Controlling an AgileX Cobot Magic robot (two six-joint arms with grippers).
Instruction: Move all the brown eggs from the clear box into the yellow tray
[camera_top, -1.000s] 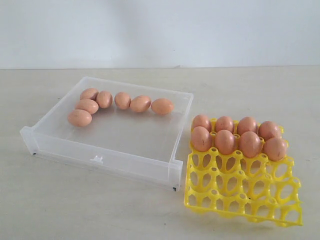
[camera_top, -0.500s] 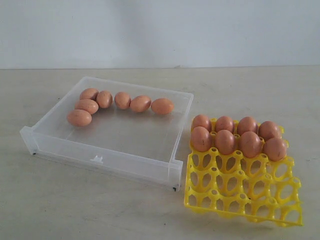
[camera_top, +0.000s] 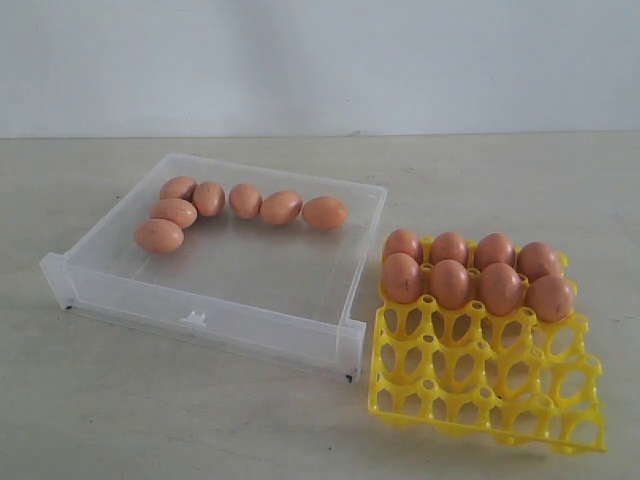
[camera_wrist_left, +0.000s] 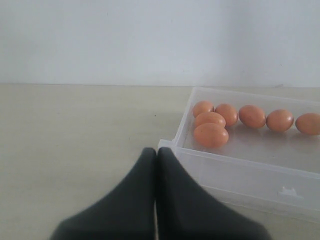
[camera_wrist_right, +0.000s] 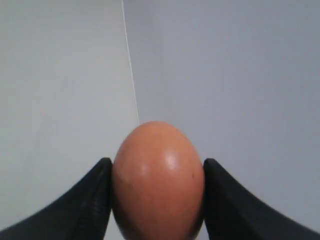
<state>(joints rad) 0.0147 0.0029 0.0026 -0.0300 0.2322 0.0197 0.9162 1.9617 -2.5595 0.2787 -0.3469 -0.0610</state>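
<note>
The clear box (camera_top: 215, 300) lies on the pale table (camera_top: 120, 420) with its tabbed front wall toward the exterior camera. Seven brown eggs (camera_top: 281, 207) lie on their sides inside it, all close to its far wall. Four are bunched in the far left corner, touching one another, and three more run in a loose line from that bunch along the far wall toward the box's right side. The yellow tray (camera_top: 480, 400) sits on the table just beside the box's right wall, reaching past the box's front right corner; whether tray and box touch cannot be told. Eight more eggs stand upright in the tray, four to a row, filling the two far rows, which run away from the box's right wall. The left gripper (camera_wrist_left: 156, 150) points at the box's front left corner from outside the wall. Its dark fingers (camera_wrist_left: 135, 200) are pressed flat together with nothing between them, and how near it is to the box cannot be told. The right gripper (camera_wrist_right: 157, 162) has its fingers (camera_wrist_right: 95, 195) spread to an egg's width and clamped on either side of the held egg (camera_wrist_right: 157, 190), which sits upright between them. Only a plain wall (camera_wrist_right: 240, 75) shows behind it, so where this egg hangs relative to the box cannot be told.
</note>
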